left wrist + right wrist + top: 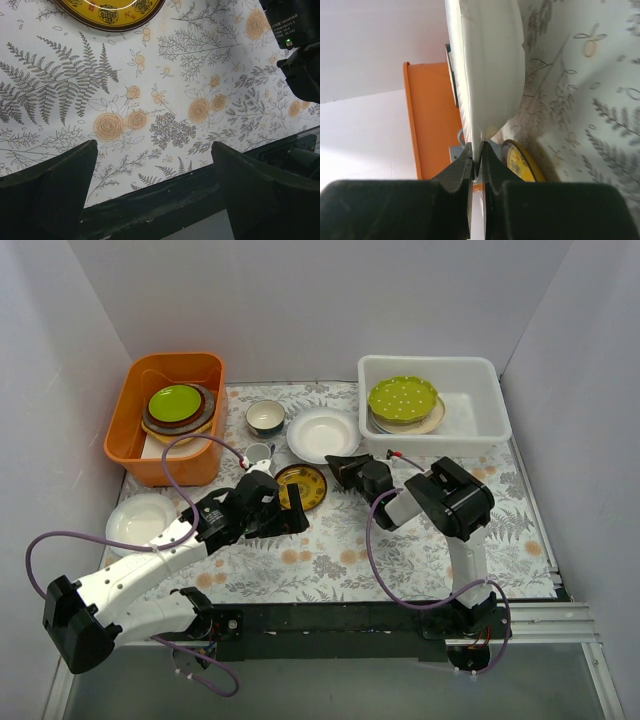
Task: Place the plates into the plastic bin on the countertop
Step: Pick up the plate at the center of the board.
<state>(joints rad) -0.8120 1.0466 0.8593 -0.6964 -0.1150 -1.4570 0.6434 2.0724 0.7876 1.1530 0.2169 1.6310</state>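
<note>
My right gripper (346, 469) is shut on the near rim of a plain white plate (322, 433) at the back middle of the countertop (400, 550). In the right wrist view the fingertips (465, 167) pinch the rim of that plate (490, 65). The plastic bin (430, 362) stands at the back right and holds a lime dotted plate (402, 397) on a cream plate (434, 421). My left gripper (292, 515) is open and empty over the cloth, just beside a small brown-and-yellow plate (301, 487), which also shows in the left wrist view (110, 12).
An orange tub (165, 415) at the back left holds stacked plates with a green one on top. A white plate (143, 520) lies at the left edge. A small bowl with white inside (265, 417) and a grey cup (258, 453) stand near the white plate.
</note>
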